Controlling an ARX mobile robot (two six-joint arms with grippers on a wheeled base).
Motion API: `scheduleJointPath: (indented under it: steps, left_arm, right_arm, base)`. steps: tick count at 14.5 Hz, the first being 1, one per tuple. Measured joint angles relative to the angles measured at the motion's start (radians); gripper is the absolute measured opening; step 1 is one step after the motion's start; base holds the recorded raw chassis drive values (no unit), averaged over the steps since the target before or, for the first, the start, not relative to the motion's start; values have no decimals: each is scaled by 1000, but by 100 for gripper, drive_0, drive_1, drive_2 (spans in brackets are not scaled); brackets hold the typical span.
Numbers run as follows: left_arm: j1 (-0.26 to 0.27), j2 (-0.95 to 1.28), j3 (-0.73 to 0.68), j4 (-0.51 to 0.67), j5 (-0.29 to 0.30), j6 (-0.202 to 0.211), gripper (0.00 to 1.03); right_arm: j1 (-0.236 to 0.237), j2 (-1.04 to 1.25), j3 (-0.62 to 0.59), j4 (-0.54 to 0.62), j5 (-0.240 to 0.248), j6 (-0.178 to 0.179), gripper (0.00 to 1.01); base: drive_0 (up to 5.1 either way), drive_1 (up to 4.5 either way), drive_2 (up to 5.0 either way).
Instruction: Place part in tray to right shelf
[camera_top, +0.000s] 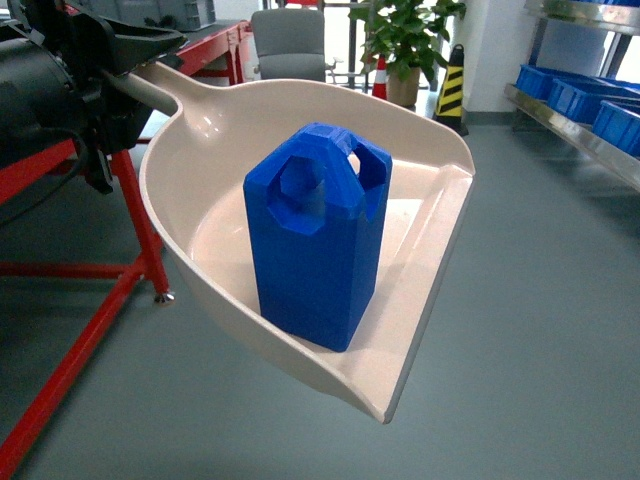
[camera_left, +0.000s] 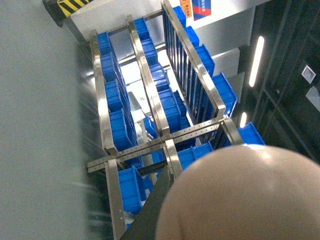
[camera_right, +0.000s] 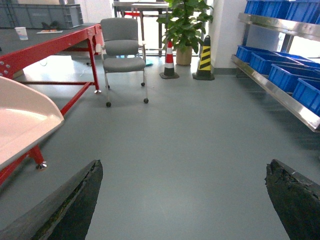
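Note:
The bright-blue part (camera_top: 315, 240) stands upright inside the beige tray (camera_top: 425, 235), which hangs in the air above the grey floor. My left gripper (camera_top: 120, 75) is shut on the tray's long handle at the upper left. In the left wrist view the tray (camera_left: 250, 195) fills the lower right beside one dark finger (camera_left: 155, 210). My right gripper (camera_right: 182, 167) is open over bare floor with nothing between its fingers; the tray's edge (camera_right: 25, 125) shows to its left. The right shelf (camera_top: 580, 130) (camera_right: 280, 95) runs along the right wall.
A red-framed table (camera_top: 80, 330) (camera_right: 50, 45) stands at the left. A grey chair (camera_right: 122, 50), a potted plant (camera_right: 185, 25) and striped cones (camera_right: 204, 57) stand at the back. Blue crates (camera_right: 280, 70) sit on the steel rack (camera_left: 150, 100).

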Motion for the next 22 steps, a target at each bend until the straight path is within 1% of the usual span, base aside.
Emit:
scheduleJointPath:
  steps: [21,22]
  left_arm:
    - [0,-3,0,-5,0,0,12]
    - [1,-3,1,0,0,0,12]
  right_arm:
    - [0,1,-2,-5,0,0,98]
    - [1,3,-2,-1,-1,0,98]
  base:
    - [-1,420,-423]
    - [-188,-188,-188]
